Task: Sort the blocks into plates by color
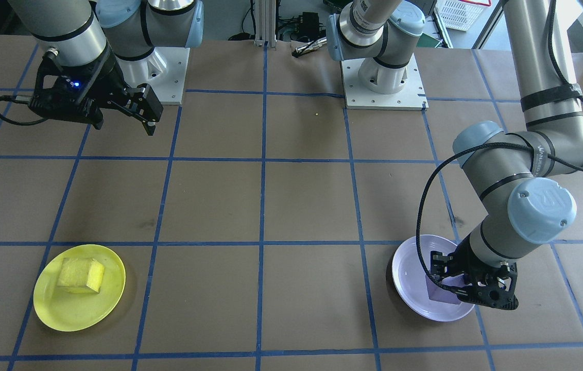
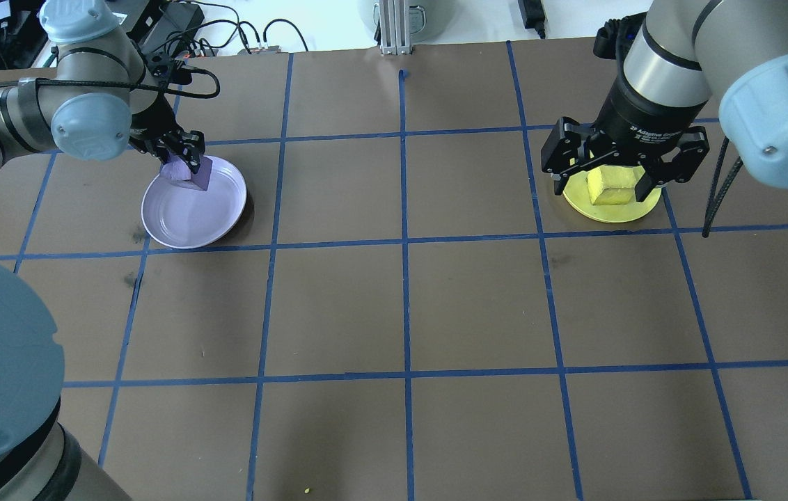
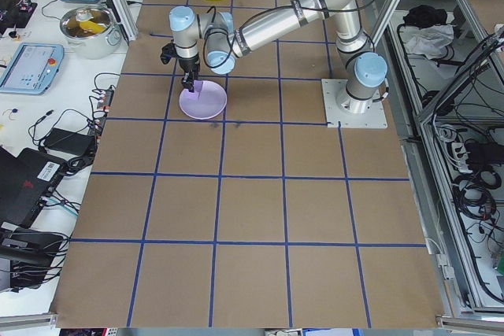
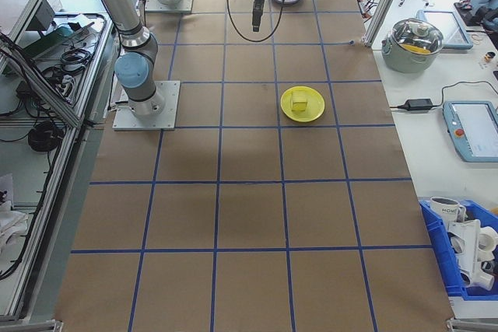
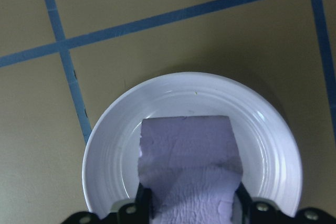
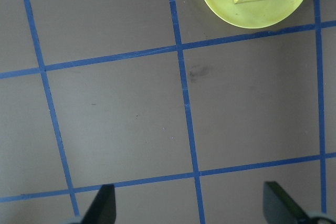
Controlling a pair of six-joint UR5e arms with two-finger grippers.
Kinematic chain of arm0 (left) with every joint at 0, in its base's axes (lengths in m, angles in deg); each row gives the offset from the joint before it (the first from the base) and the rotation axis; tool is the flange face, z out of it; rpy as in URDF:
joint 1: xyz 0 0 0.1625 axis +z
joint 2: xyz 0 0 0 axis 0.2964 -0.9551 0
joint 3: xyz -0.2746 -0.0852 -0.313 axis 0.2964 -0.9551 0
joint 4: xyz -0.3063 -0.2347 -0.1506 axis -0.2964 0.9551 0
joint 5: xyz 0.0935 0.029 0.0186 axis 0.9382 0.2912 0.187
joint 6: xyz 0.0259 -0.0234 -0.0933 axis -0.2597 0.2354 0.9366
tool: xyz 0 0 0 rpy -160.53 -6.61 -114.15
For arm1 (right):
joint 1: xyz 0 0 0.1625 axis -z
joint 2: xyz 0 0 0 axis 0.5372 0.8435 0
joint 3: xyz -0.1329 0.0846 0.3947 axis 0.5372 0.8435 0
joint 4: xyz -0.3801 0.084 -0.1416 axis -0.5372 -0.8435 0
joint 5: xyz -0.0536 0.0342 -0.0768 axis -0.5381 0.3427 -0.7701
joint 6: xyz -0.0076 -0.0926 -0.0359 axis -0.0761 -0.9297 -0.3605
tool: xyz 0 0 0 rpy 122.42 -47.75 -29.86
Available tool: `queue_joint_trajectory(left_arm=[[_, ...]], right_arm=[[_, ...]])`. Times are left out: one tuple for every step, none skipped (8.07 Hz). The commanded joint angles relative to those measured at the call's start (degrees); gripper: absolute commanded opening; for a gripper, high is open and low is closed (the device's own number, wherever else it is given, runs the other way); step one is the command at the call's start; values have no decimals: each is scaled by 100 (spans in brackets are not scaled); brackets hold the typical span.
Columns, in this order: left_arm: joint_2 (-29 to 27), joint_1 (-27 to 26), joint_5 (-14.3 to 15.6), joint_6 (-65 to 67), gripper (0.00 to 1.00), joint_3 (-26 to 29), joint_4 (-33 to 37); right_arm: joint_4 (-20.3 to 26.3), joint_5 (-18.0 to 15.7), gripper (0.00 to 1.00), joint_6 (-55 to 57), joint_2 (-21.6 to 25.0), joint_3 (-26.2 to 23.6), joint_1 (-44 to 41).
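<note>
our left tool (image 1: 469, 288) is pinching the purple block (image 5: 186, 161) from both sides, right over the lavender plate (image 2: 178, 226). in the left wrist view the block fills the space between the fingers, with the plate's floor straight below it. from overhead the block sits toward the plate's far rim, nearest the arm, not over its middle. whether its underside already touches the plate we cannot tell.

the relation that matters to us is vertical: the block is straight above the plate, inside its rim, so we judge the next move calls only for letting go and lifting straight up, with no sideways travel.

our right tool (image 1: 139, 111) is spread wide and holds nothing. it hangs above the table (image 2: 401, 306), well apart from the yellow plate (image 1: 52, 309), which already carries the yellow block (image 1: 81, 275) near its middle. that half of the sort looks done.

the left arm is the only one near the purple block, so the release falls to it.
</note>
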Motion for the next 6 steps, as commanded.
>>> queue_joint_trajectory(left_arm=[[67,38,35,-11,100,-2,294],[129,38,52,-28,100,6,366],[208,-14,166,-19,100,7,393],[426,-32,184,25,100,7,619],[690,-49,184,286,100,7,935],[971,-58,176,732,100,15,1321]], right_arm=[[0,2,100,0,0,0,0],[0,2,100,0,0,0,0],[0,2,100,0,0,0,0],[0,-7,100,0,0,0,0],[0,-7,100,0,0,0,0],[0,2,100,0,0,0,0]])
